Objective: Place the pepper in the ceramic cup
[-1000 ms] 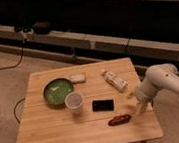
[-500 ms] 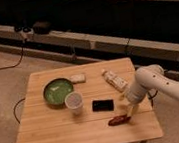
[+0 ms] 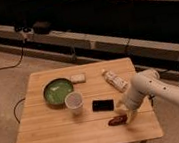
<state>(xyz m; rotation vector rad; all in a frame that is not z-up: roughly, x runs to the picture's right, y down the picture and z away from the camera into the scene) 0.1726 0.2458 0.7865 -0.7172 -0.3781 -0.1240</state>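
The arm [image 3: 153, 85] is displaced leftward over the right part of the table [image 3: 52, 137] relative to the earlier pictures; its rounded white bend now stands closer to the table's centre and slightly lower; the gripper [image 3: 124, 110] is shifted left and down with it; it now stands just beside the right end of the pepper [image 3: 116, 120], near the table's front right edge, where a clearer gap separated the two before; contact with the pepper cannot be determined.
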